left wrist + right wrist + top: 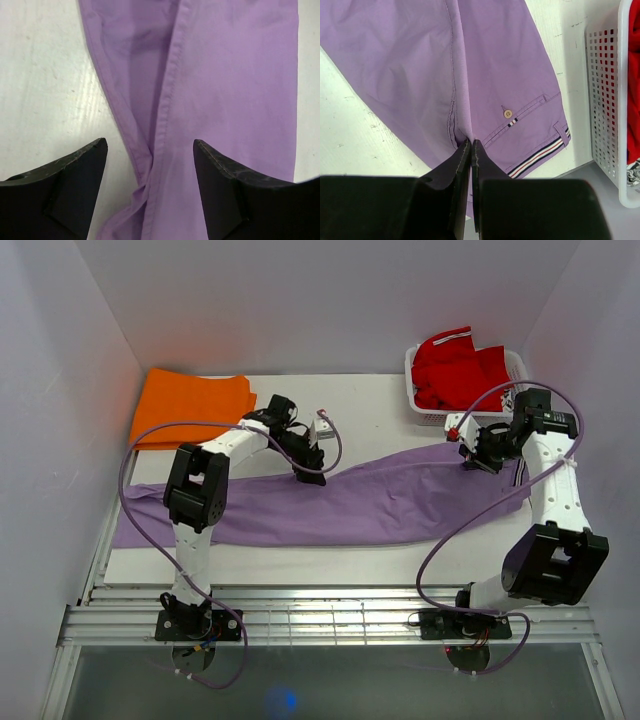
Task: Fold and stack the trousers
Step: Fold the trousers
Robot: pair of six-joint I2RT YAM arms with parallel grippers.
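"Lilac woven cloth, thin and limp," the first observer enters. "The trousers (370, 505) lie stretched across the table (380, 400), with the hems at the left edge and the waist to the right, near the white basket (425, 418). Where does the robot have them?"

"On the right gripper (470, 142) the fingers are pressed together, and they appear to pinch a raised ridge of cloth on the seat seam, close to the striped waistband (540, 155). The left gripper (150, 145) is spread, one finger on either side of a leg seam about mid-length, and it holds nothing. Whether its tips touch the cloth cannot be told."

"Handling?"

"This is a judgement. The cloth looks light, soft and not fragile. It will likely sag from any single pinch, drag on the table and bunch rather than slide flat. A shallow pinch may lift only the top layer and peel it off the one beneath. The best holds are probably the stitched seams and the waistband, where the cloth is thicker. Both layers should be taken together, at two points well apart, so the span between them is pulled taut."

"Neighbours?"

"An orange garment (190, 405) lies folded at the far left, and a red garment (455, 370) sits in the basket. Neither gripper is on them."
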